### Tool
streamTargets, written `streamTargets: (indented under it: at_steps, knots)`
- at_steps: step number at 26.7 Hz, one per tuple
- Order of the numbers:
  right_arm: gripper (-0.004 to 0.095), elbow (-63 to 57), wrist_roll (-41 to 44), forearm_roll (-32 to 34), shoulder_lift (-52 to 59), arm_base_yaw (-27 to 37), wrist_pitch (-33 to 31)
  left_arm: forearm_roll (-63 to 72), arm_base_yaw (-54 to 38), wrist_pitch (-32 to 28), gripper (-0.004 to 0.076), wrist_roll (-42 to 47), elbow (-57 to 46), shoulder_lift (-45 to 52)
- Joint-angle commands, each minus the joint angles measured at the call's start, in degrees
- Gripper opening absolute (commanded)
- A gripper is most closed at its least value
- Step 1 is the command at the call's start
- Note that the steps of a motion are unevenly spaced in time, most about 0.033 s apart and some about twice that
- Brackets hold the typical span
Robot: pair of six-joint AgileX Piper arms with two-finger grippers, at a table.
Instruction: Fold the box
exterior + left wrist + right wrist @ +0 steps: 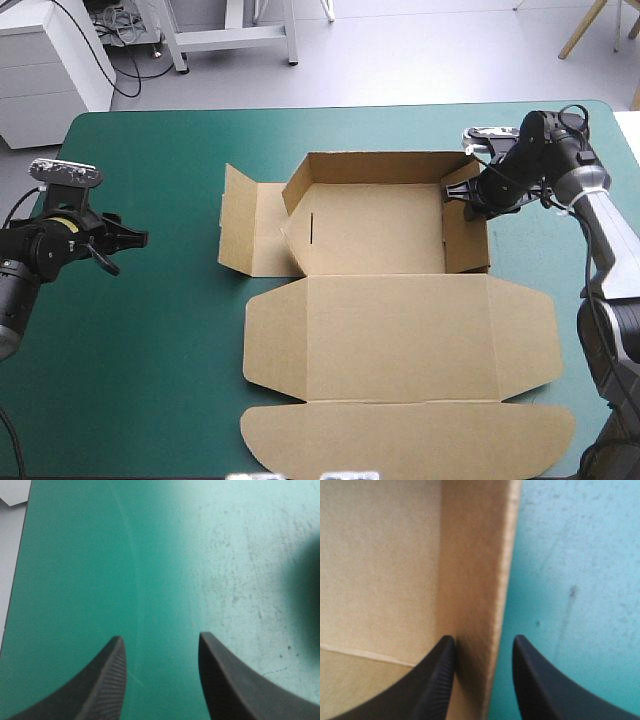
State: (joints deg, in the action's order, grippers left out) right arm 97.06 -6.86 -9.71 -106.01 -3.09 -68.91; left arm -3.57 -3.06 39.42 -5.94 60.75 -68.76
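The brown box (400, 330) lies mid-table with its back wall and right wall (466, 240) raised and its lid flat toward the front edge. At the far end of that right wall, my right gripper (463, 196) stands open and straddles it. The wrist view shows the wall's edge (485, 580) between the fingers of the right gripper (481, 642), one inside the box and one over the cover. Far to the left of the box, my left gripper (132, 240) hovers open. In its wrist view the left gripper (160, 640) has only teal-green cover between its fingers.
The box's left side panel (242, 225) lies flat on the teal-green cover (150, 340), with a slanted inner flap (296, 215) standing beside it. The lid's curved front flap (400, 440) reaches close to the table's front edge. Bare cover separates the left gripper and the box.
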Motion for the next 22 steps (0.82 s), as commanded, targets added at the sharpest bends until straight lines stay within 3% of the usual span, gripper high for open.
streamTargets:
  at_steps: [1, 4, 10, 22]
  knots:
    - [0.0586, 4.8, -0.7, 0.3, 0.7, 0.2, 2.3, 0.2, -0.1, -2.3, 0.0324, -0.1, 1.5, 1.6]
    - [0.0626, 8.1, -0.7, 0.3, 0.7, 0.2, 4.5, 0.2, -0.1, -2.1, 0.0324, -0.2, 1.5, 1.6]
    - [0.0625, 13.9, -0.6, -0.1, 2.9, 0.1, 1.6, 0.2, -0.1, -2.1, 0.0324, -0.3, 1.5, 1.6]
    - [0.0617, 12.5, 1.0, 0.8, 14.6, 0.1, -0.1, 0.4, -0.1, -2.1, 0.0324, -0.3, 1.5, 1.6]
